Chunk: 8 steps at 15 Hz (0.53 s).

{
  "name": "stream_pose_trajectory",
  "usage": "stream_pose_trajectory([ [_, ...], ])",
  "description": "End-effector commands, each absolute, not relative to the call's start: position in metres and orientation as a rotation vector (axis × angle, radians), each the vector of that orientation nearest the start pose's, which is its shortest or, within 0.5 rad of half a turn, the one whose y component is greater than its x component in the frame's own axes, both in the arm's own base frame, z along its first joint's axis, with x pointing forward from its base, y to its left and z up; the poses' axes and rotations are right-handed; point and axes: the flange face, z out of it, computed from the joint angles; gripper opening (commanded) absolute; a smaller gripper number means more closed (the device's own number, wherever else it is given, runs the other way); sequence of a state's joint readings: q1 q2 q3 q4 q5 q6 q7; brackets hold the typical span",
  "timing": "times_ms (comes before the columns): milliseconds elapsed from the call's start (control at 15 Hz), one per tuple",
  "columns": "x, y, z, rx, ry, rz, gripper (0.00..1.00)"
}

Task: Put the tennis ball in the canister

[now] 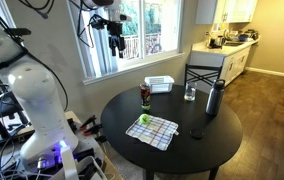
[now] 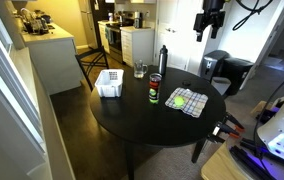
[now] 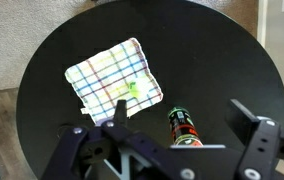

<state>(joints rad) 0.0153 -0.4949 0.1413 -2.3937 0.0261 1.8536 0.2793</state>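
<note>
Nearest the lens in the wrist view, the gripper point(image 3: 182, 108) had its two dark fingers point(image 3: 250, 125) spread wide apart with nothing between them. It was released and empty. In both exterior views the gripper point(image 1: 115, 40) point(image 2: 209, 22) hung high above the round black table point(image 1: 207, 140) point(image 2: 132, 115) point(image 3: 212, 50), well apart from everything on it.

The tennis ball point(image 1: 143, 119) point(image 2: 179, 100) point(image 3: 132, 90) lay on a checked cloth point(image 1: 154, 132) point(image 2: 190, 104) point(image 3: 102, 75) spread flat near the table edge on the robot's side. In the wrist view neither finger covered the ball.

The canister point(image 1: 145, 96) point(image 2: 155, 88) point(image 3: 184, 127) stood upright just beside a corner of the cloth, further in from that edge and toward the middle of the table. Its dark red band showed in both exterior views. It did not touch the cloth. The ball and canister were near each other but apart.

Along the opposite edge stood three other things. A white basket point(image 1: 160, 84) point(image 2: 109, 83) sat closest to the rim. A clear glass point(image 1: 190, 93) point(image 2: 139, 71) stood beside it. A tall dark grey bottle point(image 1: 214, 97) point(image 2: 163, 60) stood upright further round the same edge.
</note>
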Motion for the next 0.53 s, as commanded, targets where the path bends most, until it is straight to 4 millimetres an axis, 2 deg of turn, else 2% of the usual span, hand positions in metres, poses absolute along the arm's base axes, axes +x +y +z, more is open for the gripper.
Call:
stream_pose_trajectory([
  [0, 0.393, 0.057, 0.474, -3.172, 0.268, -0.005, 1.0],
  [200, 0.402, 0.043, 0.434, -3.146, 0.292, -0.104, 1.0],
  [467, 0.415, 0.021, 0.371, -3.122, 0.347, -0.127, 1.0],
])
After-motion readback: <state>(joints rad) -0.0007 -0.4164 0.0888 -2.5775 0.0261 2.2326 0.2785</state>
